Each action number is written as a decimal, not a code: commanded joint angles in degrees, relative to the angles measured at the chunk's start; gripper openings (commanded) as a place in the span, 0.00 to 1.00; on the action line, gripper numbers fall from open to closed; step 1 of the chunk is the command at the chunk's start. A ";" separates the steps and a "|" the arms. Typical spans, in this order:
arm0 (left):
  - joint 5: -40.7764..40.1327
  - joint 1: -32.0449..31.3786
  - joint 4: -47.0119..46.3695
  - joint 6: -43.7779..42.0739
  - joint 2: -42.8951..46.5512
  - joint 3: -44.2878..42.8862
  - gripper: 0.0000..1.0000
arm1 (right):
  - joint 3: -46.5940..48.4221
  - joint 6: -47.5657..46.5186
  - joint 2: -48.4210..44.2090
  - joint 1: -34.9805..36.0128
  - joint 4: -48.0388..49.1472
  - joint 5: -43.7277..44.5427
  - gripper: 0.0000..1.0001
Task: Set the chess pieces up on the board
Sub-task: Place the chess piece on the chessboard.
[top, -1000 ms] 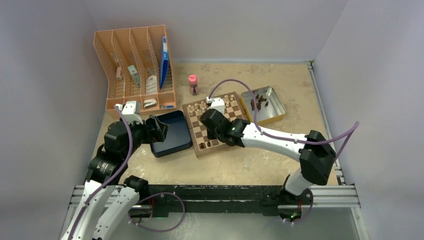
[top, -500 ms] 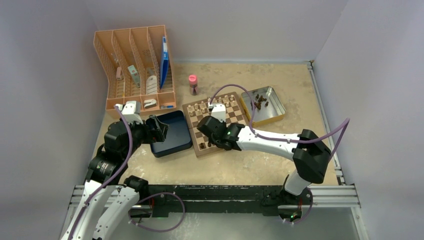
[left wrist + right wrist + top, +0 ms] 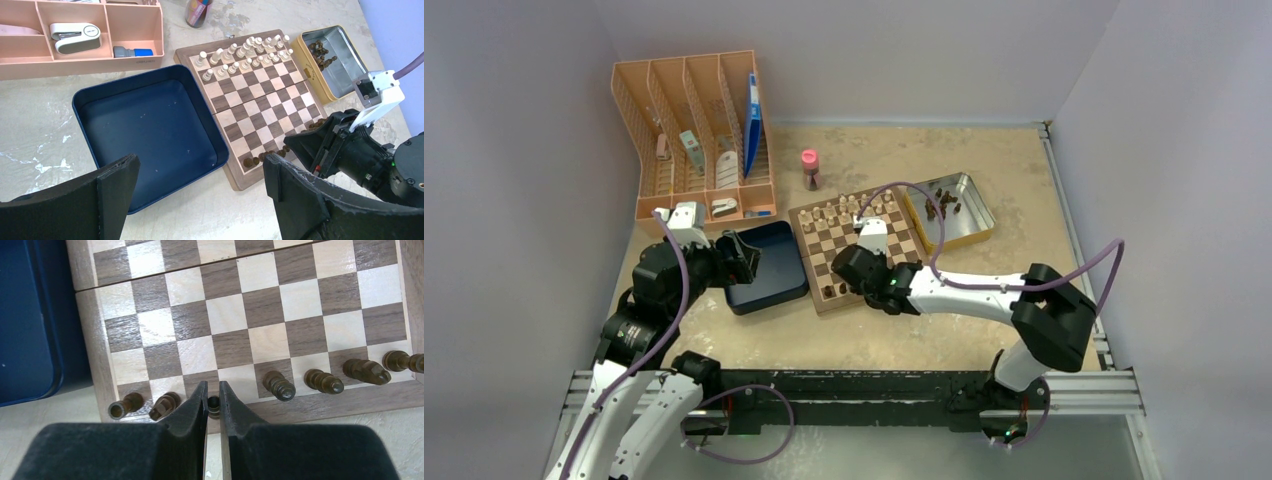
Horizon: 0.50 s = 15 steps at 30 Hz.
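Between right fingers (image 3: 192, 412), dark chess piece (image 3: 214, 404) pinched, held above board (image 3: 260, 305) edge row nearest them; left fingers (image 3: 295, 200) spread wide, blue box (image 3: 150, 125) just ahead.

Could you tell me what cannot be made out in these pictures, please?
- Right wrist: the chess piece in the right gripper shows only its top; fingers hide its kind.
- Top external: the right arm covers the board's near right squares.
- Top external: pieces in the tin are too small to count.
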<state>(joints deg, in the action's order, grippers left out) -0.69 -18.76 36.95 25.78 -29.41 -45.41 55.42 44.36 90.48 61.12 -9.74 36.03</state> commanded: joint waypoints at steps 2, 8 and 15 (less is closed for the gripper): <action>-0.37 0.44 -2.94 -0.82 -0.05 0.00 0.95 | -2.76 -0.56 -1.26 0.39 7.78 3.00 0.14; -0.37 0.40 -2.94 -0.82 -0.18 0.06 0.95 | -3.89 0.03 -1.96 1.21 9.41 4.46 0.13; -0.36 0.40 -2.94 -0.82 -0.21 -0.02 0.95 | -6.51 -0.60 -5.19 1.79 13.18 6.62 0.14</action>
<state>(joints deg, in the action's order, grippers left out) -0.69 -18.76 36.95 25.78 -29.41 -45.39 50.37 44.10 89.10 62.37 -1.15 38.50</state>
